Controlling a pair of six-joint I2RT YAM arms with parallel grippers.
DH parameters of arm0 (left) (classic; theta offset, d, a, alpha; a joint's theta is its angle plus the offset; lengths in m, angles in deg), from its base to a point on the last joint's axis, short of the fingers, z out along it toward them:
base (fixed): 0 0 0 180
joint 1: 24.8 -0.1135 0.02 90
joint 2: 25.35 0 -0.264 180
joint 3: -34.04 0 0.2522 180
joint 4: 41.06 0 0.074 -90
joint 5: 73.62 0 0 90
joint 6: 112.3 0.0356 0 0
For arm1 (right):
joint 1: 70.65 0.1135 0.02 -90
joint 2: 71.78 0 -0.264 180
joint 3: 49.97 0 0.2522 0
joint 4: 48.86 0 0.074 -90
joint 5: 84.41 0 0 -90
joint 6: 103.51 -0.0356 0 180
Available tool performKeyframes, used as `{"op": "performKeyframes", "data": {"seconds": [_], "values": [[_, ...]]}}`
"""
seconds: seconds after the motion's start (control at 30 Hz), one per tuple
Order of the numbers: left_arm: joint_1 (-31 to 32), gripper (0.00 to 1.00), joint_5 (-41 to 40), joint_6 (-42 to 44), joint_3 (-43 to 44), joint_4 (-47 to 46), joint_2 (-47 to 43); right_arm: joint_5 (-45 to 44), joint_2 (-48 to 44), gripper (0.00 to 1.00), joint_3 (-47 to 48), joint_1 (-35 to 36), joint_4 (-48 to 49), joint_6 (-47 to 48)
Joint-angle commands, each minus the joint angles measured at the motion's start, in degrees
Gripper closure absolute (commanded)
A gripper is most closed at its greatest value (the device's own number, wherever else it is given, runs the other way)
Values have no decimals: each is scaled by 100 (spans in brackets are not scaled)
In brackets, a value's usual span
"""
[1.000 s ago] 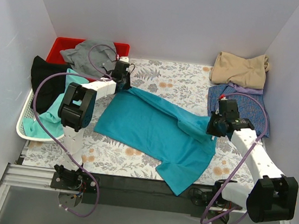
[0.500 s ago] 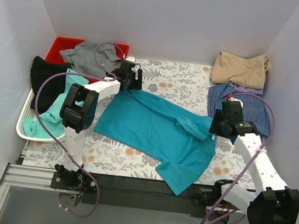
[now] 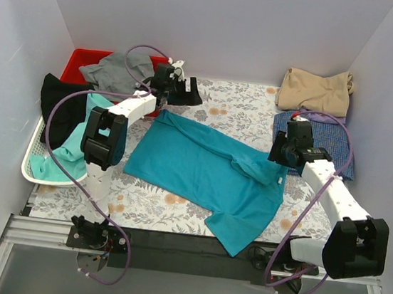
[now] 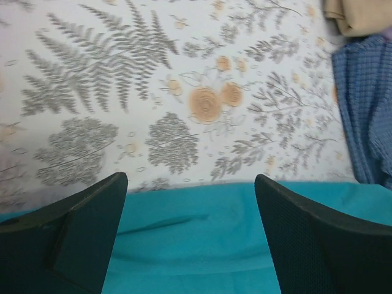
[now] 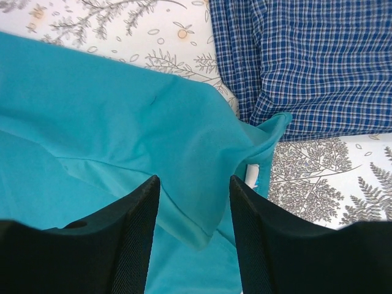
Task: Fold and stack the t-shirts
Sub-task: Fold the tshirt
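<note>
both claws open over the spread teal shirt

at the far left we see a white basket holding a mint-green t-shirt, with a black t-shirt bunched at its far end. behind it a red bin carries a grey garment.

next comes the left gripper, out near the teal t-shirt's far left corner. in its wrist view the left gripper stands wide, with its dark fingers far apart. nothing sits between them, only the floral cloth and the shirt's edge below.

the teal t-shirt lies spread across the middle of the floral cloth. a raised fold runs along its far side, and its near corner hangs over the table's front edge.

at the shirt's right end the right gripper hovers. its wrist view shows the jaws parted and gripping nothing, with teal cloth beneath.

a teal corner touches the checked t-shirt. a tan t-shirt sits just behind that.
</note>
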Motion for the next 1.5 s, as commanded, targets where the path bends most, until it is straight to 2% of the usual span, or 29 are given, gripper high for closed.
{"op": "performKeyframes", "data": {"seconds": [0.0, 0.17, 0.3, 0.6, 0.77, 0.97, 1.2, 1.33, 1.47], "values": [[96, 16, 1181, -58, 397, 222, 299, -94, 223, 45, -183, -23, 327, -167], [105, 15, 1217, -146, 381, 363, 871, -612, 653, 46, -438, -32, 441, -220], [105, 15, 683, 20, 390, 784, 1249, -1165, 944, 48, -562, -32, 144, -237], [70, 12, -321, 267, 345, 891, 1373, -2037, 1067, 47, -931, -128, 142, -203], [52, 12, -41, 267, 442, 865, 1180, -1914, 910, 46, -563, -128, 292, -106], [61, 12, 258, 250, 442, 803, 688, -1571, -117, 41, -281, -128, 336, 44], [61, 12, -513, 153, 206, 1198, 195, -1317, -322, 39, -228, -128, 432, 105], [70, 11, -751, 74, -286, 1278, -129, -1071, -146, 39, -202, -137, 432, 88], [70, 11, -1015, 21, -988, 972, -639, -869, -6, 39, -228, -128, 467, 70]]}}
